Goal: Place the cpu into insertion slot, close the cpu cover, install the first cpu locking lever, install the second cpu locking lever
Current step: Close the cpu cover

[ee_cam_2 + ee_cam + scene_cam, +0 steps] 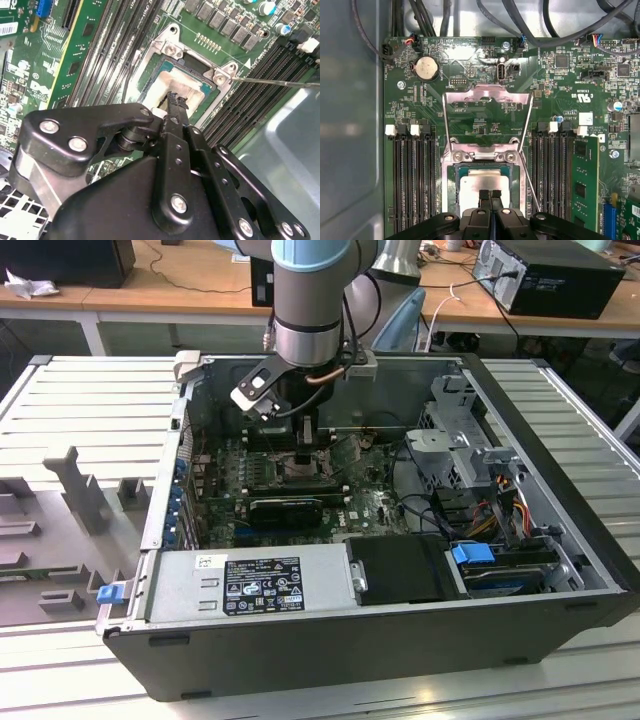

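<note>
- The cpu (481, 181) is lying flat in the slot (448, 190), directly under the gripper (490, 194); the placing step looks all but finished.
- The cover (487, 94) is standing open beyond the fingertips, not yet closed (closing it would, I judge, call for a push on its raised far edge).
- A lever (270, 80) is lying unhooked beside the gripper.
- The fingers are sitting together, gripping nothing; I cannot tell whether they are touching the cpu.
</note>
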Controlling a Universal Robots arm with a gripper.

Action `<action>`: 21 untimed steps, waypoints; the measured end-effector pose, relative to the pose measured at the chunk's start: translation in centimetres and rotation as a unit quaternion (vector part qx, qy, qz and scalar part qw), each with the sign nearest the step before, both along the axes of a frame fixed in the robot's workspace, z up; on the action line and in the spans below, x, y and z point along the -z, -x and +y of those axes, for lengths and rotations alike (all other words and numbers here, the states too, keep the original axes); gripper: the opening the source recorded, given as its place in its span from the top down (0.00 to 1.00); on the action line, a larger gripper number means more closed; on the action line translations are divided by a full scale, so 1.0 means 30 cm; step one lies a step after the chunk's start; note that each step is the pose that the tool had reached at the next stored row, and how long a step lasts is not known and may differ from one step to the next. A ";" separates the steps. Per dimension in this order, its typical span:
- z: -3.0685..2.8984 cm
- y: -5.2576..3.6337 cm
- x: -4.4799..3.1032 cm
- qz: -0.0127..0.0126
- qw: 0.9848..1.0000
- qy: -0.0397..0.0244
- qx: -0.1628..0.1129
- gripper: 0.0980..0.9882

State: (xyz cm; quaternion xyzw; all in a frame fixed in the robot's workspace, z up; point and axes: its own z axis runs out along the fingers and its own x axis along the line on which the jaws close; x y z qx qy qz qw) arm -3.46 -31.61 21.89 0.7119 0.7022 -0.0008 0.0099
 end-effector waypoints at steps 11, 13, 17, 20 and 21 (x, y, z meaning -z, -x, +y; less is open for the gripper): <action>0.003 -0.001 -0.113 0.002 1.000 -0.007 0.000 0.99; 0.003 -0.001 -0.132 0.002 1.000 -0.007 0.000 0.99; 0.003 -0.004 -0.134 0.002 1.000 -0.007 0.000 0.99; 0.003 -0.005 -0.135 0.002 1.000 -0.007 0.000 0.99; 0.003 -0.006 -0.136 0.002 1.000 -0.007 0.000 0.99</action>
